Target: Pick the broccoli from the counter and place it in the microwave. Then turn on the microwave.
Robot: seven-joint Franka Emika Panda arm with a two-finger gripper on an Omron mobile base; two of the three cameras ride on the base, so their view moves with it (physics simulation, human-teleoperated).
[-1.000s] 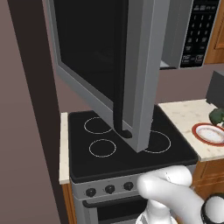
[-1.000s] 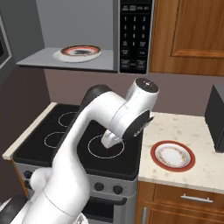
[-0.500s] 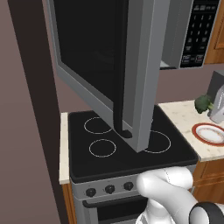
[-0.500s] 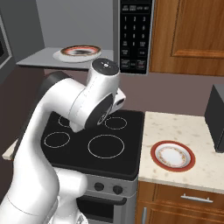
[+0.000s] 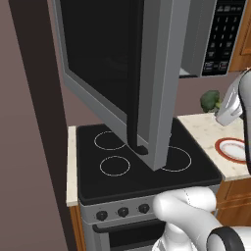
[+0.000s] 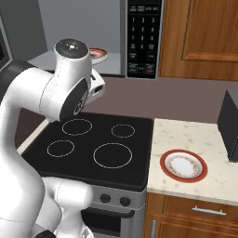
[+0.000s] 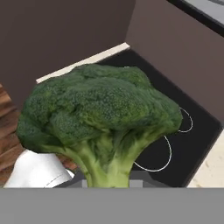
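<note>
The broccoli [image 7: 100, 113], a dark-green floret with a pale stem, hangs in the air with my gripper [image 7: 107, 181] shut on its stem. In the left base view the broccoli [image 5: 211, 100] floats above the beige counter [image 5: 203, 130], just left of my gripper [image 5: 220, 107]. The microwave stands with its dark glass door [image 5: 147, 73] swung wide open and its black keypad [image 5: 223, 34] behind. From the right, the keypad [image 6: 144, 37] and the grey microwave floor [image 6: 56, 62] show beyond my arm, which hides the broccoli there.
A red-rimmed plate [image 6: 98, 54] lies inside the microwave. Another red-rimmed plate [image 6: 183, 165] sits on the counter [image 6: 186, 137]. The black cooktop [image 6: 93, 144] lies below my arm. A dark appliance [image 6: 230, 125] stands at the counter's right end.
My arm has risen from the counter by the plate and swung left with the broccoli held, now up at the height of the microwave opening.
</note>
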